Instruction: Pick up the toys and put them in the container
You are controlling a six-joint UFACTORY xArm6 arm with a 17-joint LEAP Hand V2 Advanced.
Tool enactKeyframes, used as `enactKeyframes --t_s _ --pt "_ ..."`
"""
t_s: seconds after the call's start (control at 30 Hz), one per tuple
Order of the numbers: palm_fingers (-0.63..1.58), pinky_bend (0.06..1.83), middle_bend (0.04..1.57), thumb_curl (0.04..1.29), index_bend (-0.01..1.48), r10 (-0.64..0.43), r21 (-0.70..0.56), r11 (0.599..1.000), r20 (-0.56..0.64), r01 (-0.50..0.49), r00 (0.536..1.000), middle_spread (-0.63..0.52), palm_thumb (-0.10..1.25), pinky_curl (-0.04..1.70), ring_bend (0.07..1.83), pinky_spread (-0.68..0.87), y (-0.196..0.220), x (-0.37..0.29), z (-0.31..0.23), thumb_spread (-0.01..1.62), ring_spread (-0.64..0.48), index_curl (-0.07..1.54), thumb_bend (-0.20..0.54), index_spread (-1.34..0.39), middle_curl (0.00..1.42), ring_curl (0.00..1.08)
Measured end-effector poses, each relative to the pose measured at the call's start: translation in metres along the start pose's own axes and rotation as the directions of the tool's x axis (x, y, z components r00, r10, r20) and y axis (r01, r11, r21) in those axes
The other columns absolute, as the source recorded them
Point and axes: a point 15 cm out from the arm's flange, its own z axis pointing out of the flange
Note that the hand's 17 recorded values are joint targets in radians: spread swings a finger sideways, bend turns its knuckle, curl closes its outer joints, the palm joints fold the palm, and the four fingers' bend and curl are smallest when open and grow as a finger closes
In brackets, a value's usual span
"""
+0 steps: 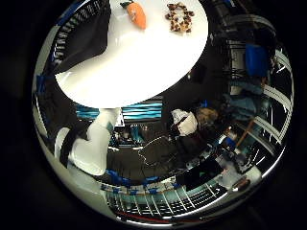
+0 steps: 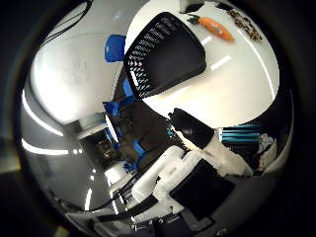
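An orange carrot toy (image 1: 136,14) with a green top lies on the white round table (image 1: 134,67). Beside it lies a brown-and-cream spotted plush toy (image 1: 180,18). A black slatted container (image 2: 163,52) stands on the same table, near its edge, apart from both toys. My hand (image 2: 197,148) is off to the side of the table, away from the toys but close to the container. A black-tipped white finger (image 2: 190,129) reaches out over the table's edge, fairly straight, and holds nothing.
A white rounded part of the arm (image 1: 93,141) shows below the table edge. Blue chairs (image 2: 114,47) and teal shelving (image 1: 144,111) stand around the table in the room beyond.
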Motion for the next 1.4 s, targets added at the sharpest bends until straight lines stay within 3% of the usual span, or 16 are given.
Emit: enactKeyframes --t_s 0.4,0.67,0.83,1.0,1.2,1.4 --pt "0.37 0.26 0.19 0.28 0.17 -0.081 0.037 0.996 -0.050 0.082 0.995 -0.04 0.64 0.25 0.31 0.46 -0.028 0.041 0.000 1.18 0.17 0.33 -0.018 -0.40 0.32 0.21" --pt "0.26 0.36 0.19 0.25 0.16 -0.145 0.086 0.981 -0.258 0.172 0.955 -0.04 0.43 0.29 0.33 0.44 -0.072 0.113 -0.010 1.15 0.18 0.29 -0.037 -0.40 0.31 0.22" --pt "0.24 0.39 0.19 0.24 0.16 -0.119 0.124 0.978 -0.312 0.165 0.942 -0.03 0.36 0.29 0.32 0.45 -0.093 0.157 -0.007 1.13 0.18 0.29 -0.026 -0.40 0.32 0.22" --pt "0.28 0.41 0.21 0.25 0.16 -0.078 0.189 0.973 -0.259 0.130 0.963 -0.01 0.33 0.29 0.34 0.47 -0.112 0.160 0.002 1.11 0.18 0.28 -0.022 -0.39 0.33 0.23" --pt "0.30 0.41 0.22 0.25 0.15 0.039 0.241 0.971 -0.165 0.002 0.986 0.00 0.33 0.28 0.38 0.48 -0.133 0.139 0.015 1.10 0.19 0.28 -0.022 -0.33 0.34 0.23" --pt "0.29 0.44 0.23 0.25 0.15 0.147 0.267 0.956 -0.091 -0.118 0.985 0.09 0.33 0.28 0.43 0.48 -0.158 0.101 0.022 1.10 0.20 0.27 -0.023 -0.21 0.34 0.23"
